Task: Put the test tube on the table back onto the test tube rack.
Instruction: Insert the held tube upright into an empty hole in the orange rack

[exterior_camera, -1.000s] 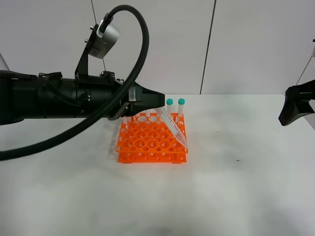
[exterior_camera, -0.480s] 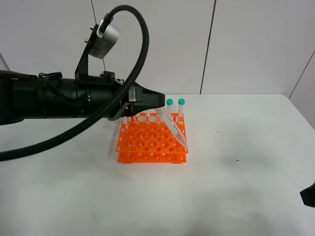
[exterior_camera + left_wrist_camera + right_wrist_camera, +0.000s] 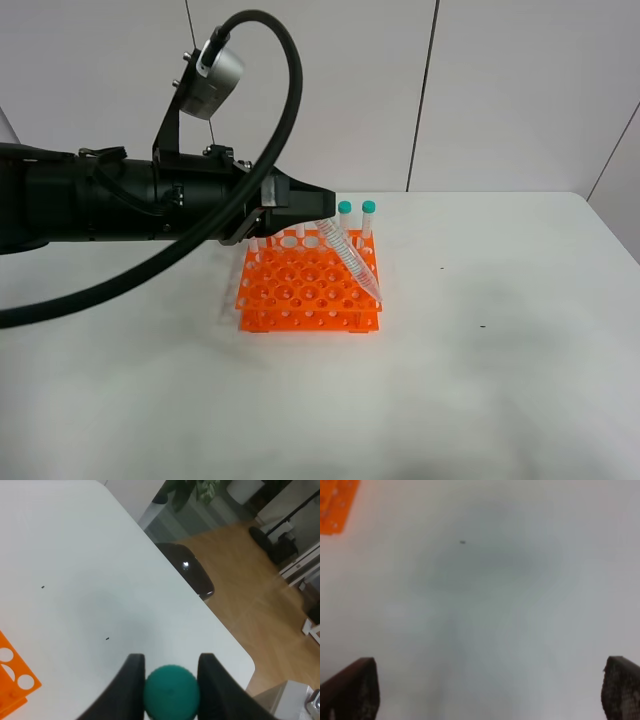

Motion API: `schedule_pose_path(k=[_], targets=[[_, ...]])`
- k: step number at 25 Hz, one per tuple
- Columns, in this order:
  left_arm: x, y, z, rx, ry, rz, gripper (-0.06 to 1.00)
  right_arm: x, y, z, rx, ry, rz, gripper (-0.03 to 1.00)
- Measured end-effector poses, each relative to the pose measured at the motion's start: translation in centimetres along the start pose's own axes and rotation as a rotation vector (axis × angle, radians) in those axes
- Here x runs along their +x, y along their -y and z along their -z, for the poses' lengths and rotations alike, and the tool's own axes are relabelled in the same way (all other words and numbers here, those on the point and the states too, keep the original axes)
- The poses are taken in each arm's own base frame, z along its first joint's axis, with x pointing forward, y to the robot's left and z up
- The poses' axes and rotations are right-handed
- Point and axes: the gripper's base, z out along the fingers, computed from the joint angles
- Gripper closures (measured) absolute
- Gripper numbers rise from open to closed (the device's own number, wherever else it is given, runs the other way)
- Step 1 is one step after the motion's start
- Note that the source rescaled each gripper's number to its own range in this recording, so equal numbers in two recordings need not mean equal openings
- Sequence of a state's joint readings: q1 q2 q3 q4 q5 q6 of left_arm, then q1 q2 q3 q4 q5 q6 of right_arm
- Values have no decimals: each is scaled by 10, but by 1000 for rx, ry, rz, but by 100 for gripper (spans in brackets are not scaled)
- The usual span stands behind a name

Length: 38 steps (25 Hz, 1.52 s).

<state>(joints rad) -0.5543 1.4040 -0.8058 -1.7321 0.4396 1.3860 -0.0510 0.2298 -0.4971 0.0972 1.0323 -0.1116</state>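
The test tube [image 3: 350,258] slants above the right side of the test tube rack [image 3: 300,290]. Its teal cap [image 3: 171,692] is pinched at the top by the closed left gripper [image 3: 171,677], and its pointed tip is low by the rack's front right corner; whether it sits in a hole cannot be told. The rack stands on the table [image 3: 500,360] with several upright tubes [image 3: 357,216] in its back row, while the right gripper [image 3: 485,682] is spread wide and empty, well apart from the rack.

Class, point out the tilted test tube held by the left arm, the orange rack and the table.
the test tube [image 3: 352,262], exterior high view, middle of its tilted clear body.
the test tube rack [image 3: 292,284], exterior high view, orange top tier.
the table [image 3: 480,380], exterior high view, bare white top right of the rack.
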Motion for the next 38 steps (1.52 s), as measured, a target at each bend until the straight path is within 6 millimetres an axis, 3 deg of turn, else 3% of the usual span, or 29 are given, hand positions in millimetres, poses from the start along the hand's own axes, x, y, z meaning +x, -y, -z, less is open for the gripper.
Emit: schedule_pose_path(k=[8,20,31,38], targets=[[0,0,0,0,0,0,94,7,-3,13,-76,90,68,-1],[0,0,0,0,0,0,94,20,-3,30,-48,233,58,-1],[-1,1,1,2,4,-2,94,20,-4,30,-46,234,53,-1],[-9,11,15,17,55,-28,94,20,-4,30,-46,234,53,-1]])
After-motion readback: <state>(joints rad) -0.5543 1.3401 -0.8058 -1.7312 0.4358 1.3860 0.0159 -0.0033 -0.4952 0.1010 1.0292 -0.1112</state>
